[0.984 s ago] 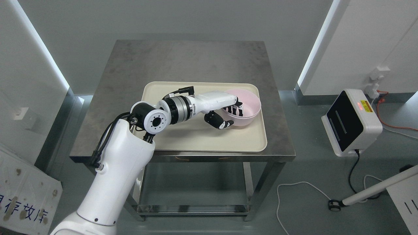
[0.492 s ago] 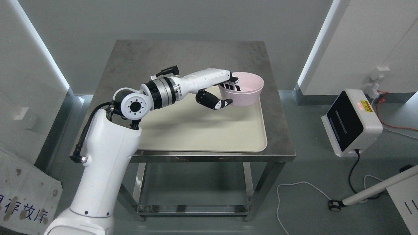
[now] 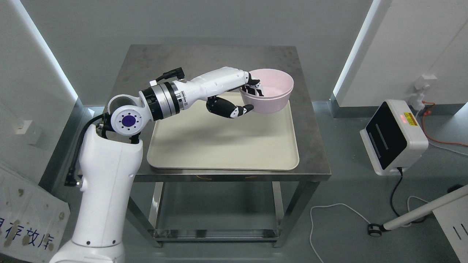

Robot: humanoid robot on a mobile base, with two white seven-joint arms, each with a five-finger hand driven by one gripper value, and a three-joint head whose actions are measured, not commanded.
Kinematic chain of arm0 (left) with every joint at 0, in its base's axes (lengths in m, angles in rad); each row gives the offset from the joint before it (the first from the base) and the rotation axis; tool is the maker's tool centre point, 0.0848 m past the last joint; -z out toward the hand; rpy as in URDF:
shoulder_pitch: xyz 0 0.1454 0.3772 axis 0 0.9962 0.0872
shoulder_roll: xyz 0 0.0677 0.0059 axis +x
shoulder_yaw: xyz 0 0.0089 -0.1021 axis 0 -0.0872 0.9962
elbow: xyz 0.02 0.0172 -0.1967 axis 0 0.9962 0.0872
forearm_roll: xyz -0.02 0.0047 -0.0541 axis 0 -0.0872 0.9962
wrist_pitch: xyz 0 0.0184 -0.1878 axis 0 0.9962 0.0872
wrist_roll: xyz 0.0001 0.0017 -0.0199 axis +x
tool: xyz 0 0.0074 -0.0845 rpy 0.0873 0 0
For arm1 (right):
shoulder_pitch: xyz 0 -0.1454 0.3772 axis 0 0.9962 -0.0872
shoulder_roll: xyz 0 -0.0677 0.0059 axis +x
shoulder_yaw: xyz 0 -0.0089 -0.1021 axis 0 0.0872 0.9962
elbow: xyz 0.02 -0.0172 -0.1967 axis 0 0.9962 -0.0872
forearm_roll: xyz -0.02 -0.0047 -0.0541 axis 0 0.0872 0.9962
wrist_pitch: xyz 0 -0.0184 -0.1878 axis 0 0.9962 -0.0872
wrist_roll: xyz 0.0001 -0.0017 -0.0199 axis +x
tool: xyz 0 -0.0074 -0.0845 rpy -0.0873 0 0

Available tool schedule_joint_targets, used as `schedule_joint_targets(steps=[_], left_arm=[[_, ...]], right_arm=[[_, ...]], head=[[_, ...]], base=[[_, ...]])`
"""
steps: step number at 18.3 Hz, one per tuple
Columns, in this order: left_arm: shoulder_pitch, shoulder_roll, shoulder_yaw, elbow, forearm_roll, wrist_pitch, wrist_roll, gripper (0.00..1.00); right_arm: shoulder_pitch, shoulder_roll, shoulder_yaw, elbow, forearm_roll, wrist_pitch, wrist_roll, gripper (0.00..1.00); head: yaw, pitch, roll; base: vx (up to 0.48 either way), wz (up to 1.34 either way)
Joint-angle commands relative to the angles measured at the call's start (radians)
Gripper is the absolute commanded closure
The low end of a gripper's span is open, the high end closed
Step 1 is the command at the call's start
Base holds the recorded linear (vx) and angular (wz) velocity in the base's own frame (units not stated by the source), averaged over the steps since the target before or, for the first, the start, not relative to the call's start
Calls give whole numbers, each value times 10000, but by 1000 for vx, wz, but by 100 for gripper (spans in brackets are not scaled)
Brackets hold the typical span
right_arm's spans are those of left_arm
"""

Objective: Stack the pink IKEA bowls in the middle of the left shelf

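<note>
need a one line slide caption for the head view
Left hand grips a pink bowl by its rim, held above the cream tray on a steel table.

a square grey stainless-steel counter [image 3: 204,65] with a lower shelf carries one thing directly: a rectangular cream plastic tray [image 3: 223,146], lying toward its 6 o'clock edge.

The bowl [image 3: 270,93] hides the tray's [image 3: 223,146] far right corner; fingertips [image 3: 256,89] are hidden inside its rim.
</note>
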Motion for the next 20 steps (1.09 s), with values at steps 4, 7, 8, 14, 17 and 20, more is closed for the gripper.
schedule_joint_targets(steps=[4, 7, 8, 14, 17, 20], left_arm=[[857, 173, 1506, -584, 88, -420, 12, 97], [919, 173, 1981, -584, 88, -436, 43, 97], [919, 173, 2241, -584, 88, -436, 73, 97], [1363, 173, 3056, -722, 73, -267, 1450, 97], [1868, 173, 3240, -966, 88, 115, 2845, 97], [2192, 173, 3455, -1243, 88, 393, 3845, 97]], right_arm=[[1, -175, -92, 0, 77, -13, -8, 0], [1, -175, -107, 0, 77, -28, -8, 0], [1, -175, -92, 0, 77, -13, -8, 0], [1, -175, -92, 0, 77, -13, -8, 0], [1, -175, -92, 0, 77, -13, -8, 0], [1, -175, -92, 0, 77, -13, -8, 0]], head=[[0, 0, 0], [0, 0, 0], [0, 0, 0], [0, 0, 0], [0, 0, 0], [0, 0, 0]], base=[[0, 0], [10, -22], [29, -57], [0, 14], [-52, -8], [-107, -50]])
